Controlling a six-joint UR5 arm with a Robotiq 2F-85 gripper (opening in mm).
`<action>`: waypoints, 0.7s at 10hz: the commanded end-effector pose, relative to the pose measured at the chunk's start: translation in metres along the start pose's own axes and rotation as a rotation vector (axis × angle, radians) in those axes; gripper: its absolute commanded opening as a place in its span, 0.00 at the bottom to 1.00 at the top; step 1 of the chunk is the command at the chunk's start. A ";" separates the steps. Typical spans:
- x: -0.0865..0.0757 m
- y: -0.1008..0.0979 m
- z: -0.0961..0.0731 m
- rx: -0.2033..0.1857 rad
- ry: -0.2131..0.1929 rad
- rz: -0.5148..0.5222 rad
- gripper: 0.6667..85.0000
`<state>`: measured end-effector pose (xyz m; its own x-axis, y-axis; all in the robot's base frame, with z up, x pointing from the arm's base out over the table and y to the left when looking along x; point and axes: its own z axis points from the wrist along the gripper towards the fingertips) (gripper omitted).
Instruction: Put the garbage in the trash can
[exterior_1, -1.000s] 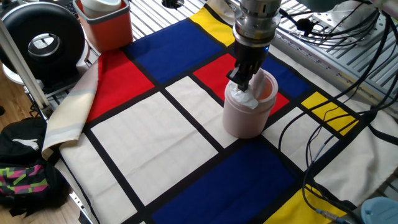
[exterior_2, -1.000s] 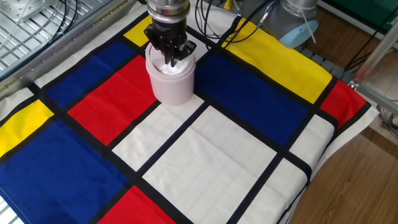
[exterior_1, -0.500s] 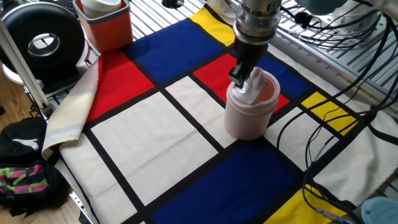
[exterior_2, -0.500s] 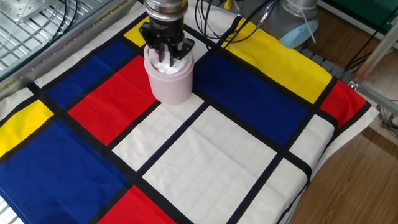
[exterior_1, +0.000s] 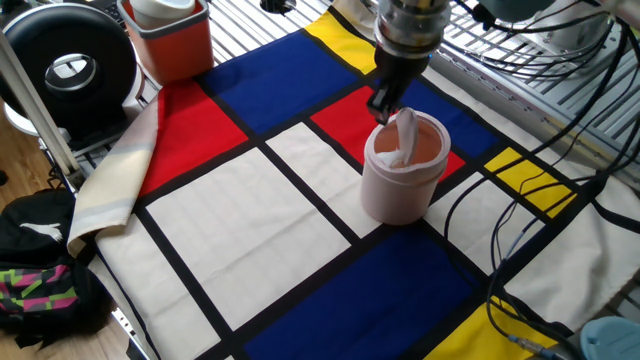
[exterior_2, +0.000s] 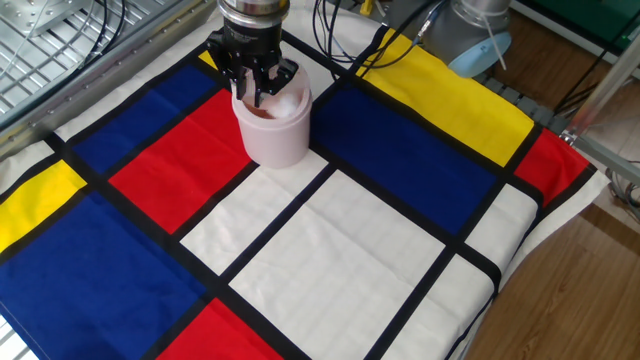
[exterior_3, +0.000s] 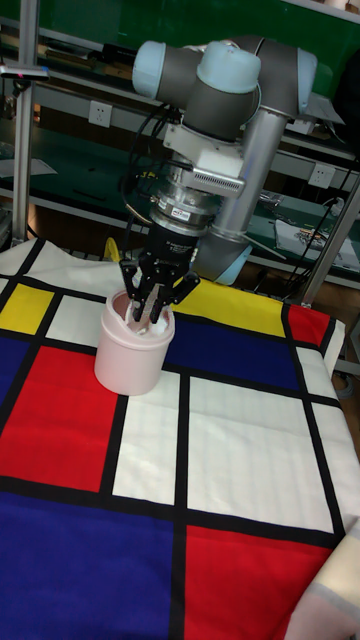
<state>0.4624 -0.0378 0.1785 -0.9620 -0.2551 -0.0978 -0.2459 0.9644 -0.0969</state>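
Lifting: we judge the pincer (exterior_1: 385, 103) to be rising off the can (exterior_1: 402, 180), with the drop nearly done.
Pincer: its fingers (exterior_3: 150, 296) stand apart just above the can's rim in the tall view; we see nothing clamped between them, though the can's tipped swing lid reaches up near a fingertip.
Tissue: it sits inside the open can, beside the tipped swing lid, which pokes above the rim; from the other fixed view it shows only as a pale lump (exterior_2: 283, 100) low in the mouth.
Can: upright on the cloth (exterior_1: 240, 210), at a black line between a white and a red patch, well apart from the orange bin (exterior_1: 172, 40) at the desk's far corner.
Risk one: the tissue could cling to a fingertip and ride up with the arm, pulling the wad back out; loose paper catching on the finger would cause it.
Risk two: a sideways move while the fingers are this close to the rim could nudge the light can and tip it.
Risk three: the wad lies low in the can's mouth, so we think the swing lid, if it must shut, may not close over it.
Change: a second ago the fingers were down in the can's mouth on the wad; now they are higher and clear, and the can has not shifted.
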 end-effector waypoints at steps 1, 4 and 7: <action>0.000 0.029 -0.002 -0.040 -0.010 0.129 0.23; -0.005 0.032 0.008 -0.047 -0.018 0.173 0.04; 0.000 0.020 0.012 -0.013 0.005 0.184 0.00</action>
<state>0.4592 -0.0171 0.1668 -0.9882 -0.1028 -0.1139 -0.0958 0.9933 -0.0652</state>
